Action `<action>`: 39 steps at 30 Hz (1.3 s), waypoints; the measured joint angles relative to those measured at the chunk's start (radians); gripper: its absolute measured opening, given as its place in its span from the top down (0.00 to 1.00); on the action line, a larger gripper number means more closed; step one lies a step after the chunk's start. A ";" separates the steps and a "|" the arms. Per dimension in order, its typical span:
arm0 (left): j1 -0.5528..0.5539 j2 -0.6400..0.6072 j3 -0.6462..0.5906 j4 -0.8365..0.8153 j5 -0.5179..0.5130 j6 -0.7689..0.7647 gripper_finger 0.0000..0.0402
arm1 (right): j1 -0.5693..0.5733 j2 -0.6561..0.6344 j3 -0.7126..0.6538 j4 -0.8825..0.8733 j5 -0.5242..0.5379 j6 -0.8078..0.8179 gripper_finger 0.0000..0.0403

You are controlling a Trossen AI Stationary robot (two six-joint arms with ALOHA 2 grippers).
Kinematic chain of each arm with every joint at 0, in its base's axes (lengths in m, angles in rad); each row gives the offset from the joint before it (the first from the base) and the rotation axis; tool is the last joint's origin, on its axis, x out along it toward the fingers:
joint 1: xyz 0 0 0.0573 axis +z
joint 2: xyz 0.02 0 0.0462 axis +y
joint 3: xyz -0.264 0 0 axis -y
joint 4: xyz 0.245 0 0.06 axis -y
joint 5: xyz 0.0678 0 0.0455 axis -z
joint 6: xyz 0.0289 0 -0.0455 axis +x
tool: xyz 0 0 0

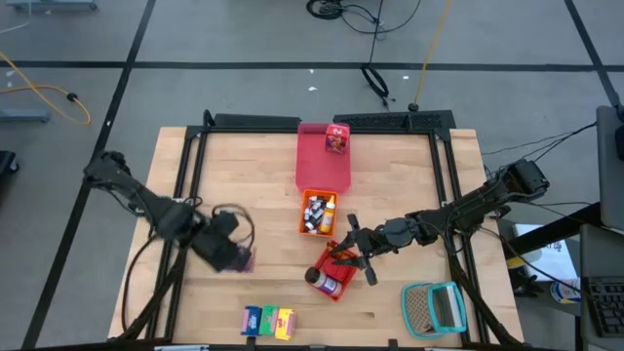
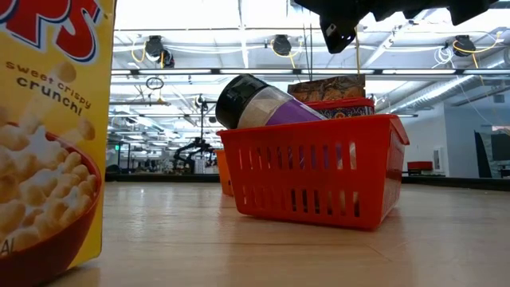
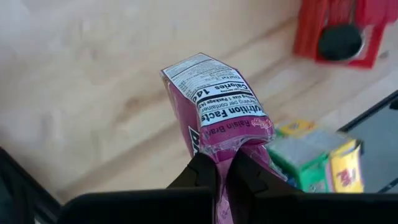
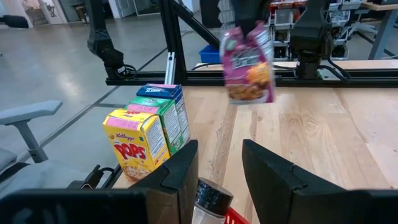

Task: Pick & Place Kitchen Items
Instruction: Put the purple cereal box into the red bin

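I see left gripper (image 3: 224, 171) pinching purple bag (image 3: 217, 109) — lifted off table, left of centre. Right gripper (image 4: 219, 165) hovers over red basket (image 2: 319, 171), fingers apart, empty — dark-lidded jar (image 2: 259, 104) lies tilted inside. Three cartons (image 1: 268, 320) stand at near edge.

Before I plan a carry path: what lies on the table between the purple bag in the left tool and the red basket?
Bare wood in the high view: nothing lies between the purple bag, held by the left tool, and the red basket.
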State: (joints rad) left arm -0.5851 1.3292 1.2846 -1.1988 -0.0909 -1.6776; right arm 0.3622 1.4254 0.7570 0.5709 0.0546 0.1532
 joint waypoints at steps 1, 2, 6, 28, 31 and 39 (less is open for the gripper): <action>0.034 -0.012 0.000 -0.001 0.003 0.038 0.98 | 0.000 0.000 0.000 0.000 0.000 0.000 0.71; 0.071 -0.021 0.000 0.000 0.007 0.078 0.98 | 0.000 0.000 0.000 0.000 0.001 0.000 0.71; 0.249 -0.037 0.000 0.005 0.038 0.258 0.99 | 0.000 0.000 0.000 0.000 0.001 0.001 0.71; 1.082 0.072 0.029 0.336 0.454 0.960 0.99 | -0.057 0.000 0.000 -0.011 0.001 -0.089 0.71; 1.118 0.156 0.091 0.319 0.489 1.011 0.99 | -0.077 -0.001 0.000 -0.033 0.001 -0.090 0.71; 1.202 0.385 0.353 0.232 0.502 1.138 0.99 | -0.111 -0.001 0.000 -0.068 0.002 -0.087 0.71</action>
State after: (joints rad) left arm 0.6173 1.7139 1.6376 -0.9673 0.4114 -0.5397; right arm 0.2512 1.4246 0.7570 0.5025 0.0562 0.0658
